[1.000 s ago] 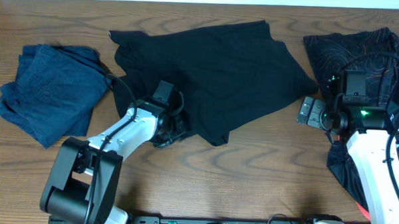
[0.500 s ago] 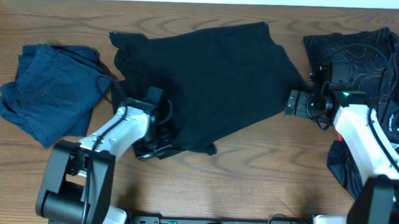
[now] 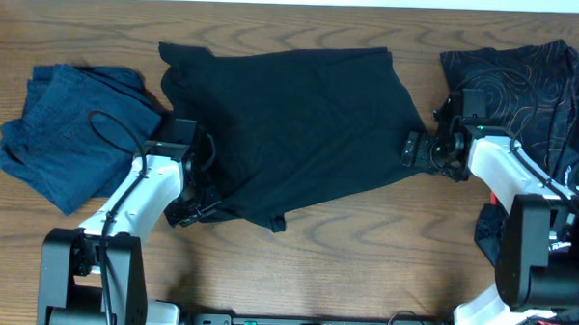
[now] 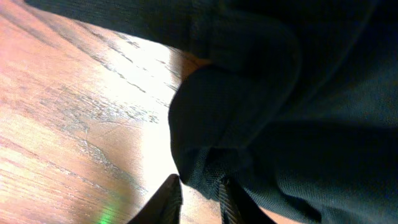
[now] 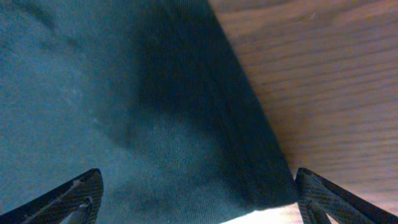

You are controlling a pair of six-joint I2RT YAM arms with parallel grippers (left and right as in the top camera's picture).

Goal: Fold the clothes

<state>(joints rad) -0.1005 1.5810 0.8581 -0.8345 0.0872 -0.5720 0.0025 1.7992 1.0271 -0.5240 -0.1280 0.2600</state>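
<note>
Left tool (image 3: pixel 189 210), seen from overhead, sits at the lower left edge of the black shirt (image 3: pixel 300 124), where the cloth bunches against it. That shirt lies spread across the middle of the desk (image 3: pixel 363 266), its lower edge running at a slant. Right tool (image 3: pixel 413 149) is at the shirt's right-hand edge, pointing towards the cloth. A dark blue garment (image 3: pixel 68 135) lies crumpled at the left of the desk, just beside the shirt. A swirl-patterned garment (image 3: pixel 534 79) lies at the far right, partly under the right arm.

From the left wrist, the left tool (image 4: pixel 198 190) shows two fingertips set narrowly apart. A rolled hem of the black shirt (image 4: pixel 298 124) lies right at that gap, but I cannot tell whether it is pinched. Bare desk (image 4: pixel 74 112) shows to the left.

From the right wrist, the right tool (image 5: pixel 202 199) stands wide, one finger at each lower corner of the view. The shirt's edge (image 5: pixel 124 93) lies between and ahead of them, with nothing gripped. Bare desk (image 5: pixel 329 68) shows beyond the edge.
</note>
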